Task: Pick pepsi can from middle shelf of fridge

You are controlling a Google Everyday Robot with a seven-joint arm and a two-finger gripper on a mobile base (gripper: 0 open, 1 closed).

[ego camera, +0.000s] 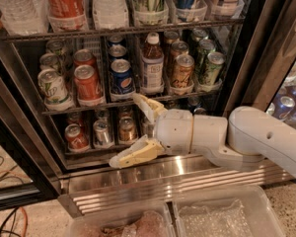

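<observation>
The pepsi can is dark blue with a silver top and a round logo. It stands at the front of its row on the middle shelf of the fridge, between a red cola can and a bottle. My gripper is open and empty, with cream fingers spread wide. It sits just below and slightly right of the pepsi can, in front of the lowest rack. Its upper finger tip is near the middle shelf's front edge.
Tall bottles and cans fill the rack above. White-green cans stand left, brown-orange and green cans right. Lower cans sit behind the gripper. The ribbed steel base and clear bins lie below.
</observation>
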